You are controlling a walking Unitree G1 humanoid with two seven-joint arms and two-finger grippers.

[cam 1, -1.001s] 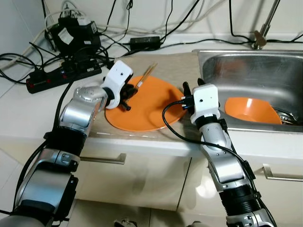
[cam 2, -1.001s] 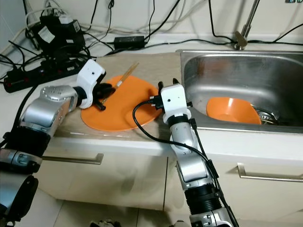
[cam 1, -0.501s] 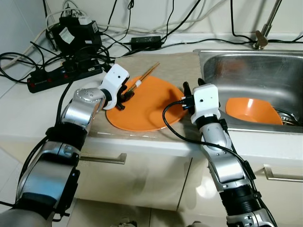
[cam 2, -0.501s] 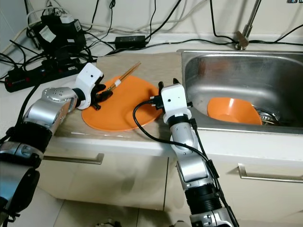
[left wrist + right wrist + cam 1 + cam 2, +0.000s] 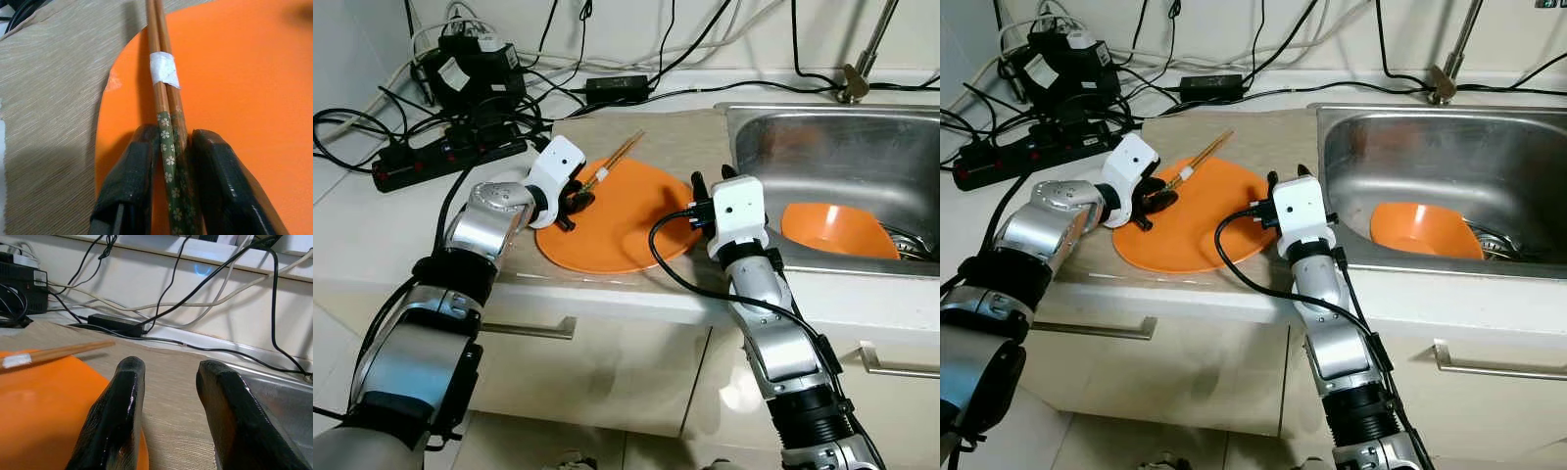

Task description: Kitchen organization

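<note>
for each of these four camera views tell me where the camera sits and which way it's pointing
Left eye view: on the head, looking forward and down at the counter, orange plate and sink; both silver arms show.
Right eye view: beside it, same scene, same arms.
Left wrist view: on the left wrist, looking along the left gripper, shut on the chopsticks over the plate.
Right wrist view: on the right wrist, looking along the open right gripper toward the wall cables.
Shared: both wrist views catch the chopsticks and plate.
</note>
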